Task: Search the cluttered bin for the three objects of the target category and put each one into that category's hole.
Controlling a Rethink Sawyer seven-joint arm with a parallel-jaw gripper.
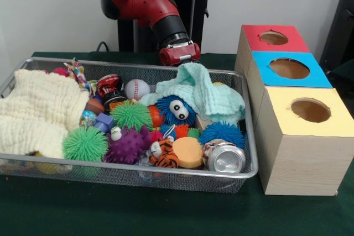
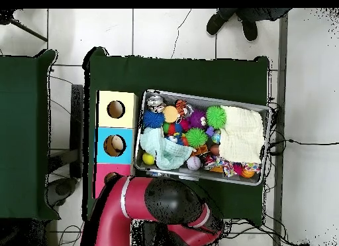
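I see the arm (image 1: 166, 23) hanging behind the bin (image 1: 33, 164), above the mint cloth (image 1: 207, 95). I cannot tell the gripper's state (it is hidden behind the cloth).

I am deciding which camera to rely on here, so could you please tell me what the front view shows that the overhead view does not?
Only the front view shows the yellow box's wooden front.

Only the overhead view shows a person's shoes beyond the table, and something inside the blue box.

Both show the bin, the cream cloth, the mint cloth and the baseball.
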